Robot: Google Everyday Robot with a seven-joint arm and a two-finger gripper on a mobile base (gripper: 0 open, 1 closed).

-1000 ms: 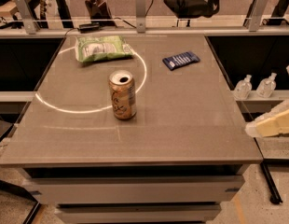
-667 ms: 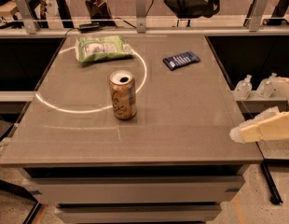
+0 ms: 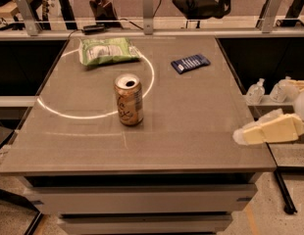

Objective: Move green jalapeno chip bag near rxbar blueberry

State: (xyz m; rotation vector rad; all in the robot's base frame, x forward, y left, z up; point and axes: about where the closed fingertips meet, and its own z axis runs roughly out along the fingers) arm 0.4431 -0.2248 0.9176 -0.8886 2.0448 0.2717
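The green jalapeno chip bag [image 3: 108,51] lies at the far left of the table, light green with a white printed panel. The rxbar blueberry [image 3: 190,63] lies flat at the far right of the table, dark blue with white text. The two are well apart. My gripper [image 3: 240,135] comes in from the right edge of the view, cream-coloured, low over the table's right edge, far from both the bag and the bar. It holds nothing.
A tan-gold drink can [image 3: 128,100] stands upright near the table's middle, between me and the bag. The grey table [image 3: 142,146] has a bright light ring on it. Small bottles [image 3: 257,91] stand on a shelf at right. A railing runs along the back.
My gripper has moved leftward from the right edge, reaching the table's right edge. The bag, bar and can have not moved.
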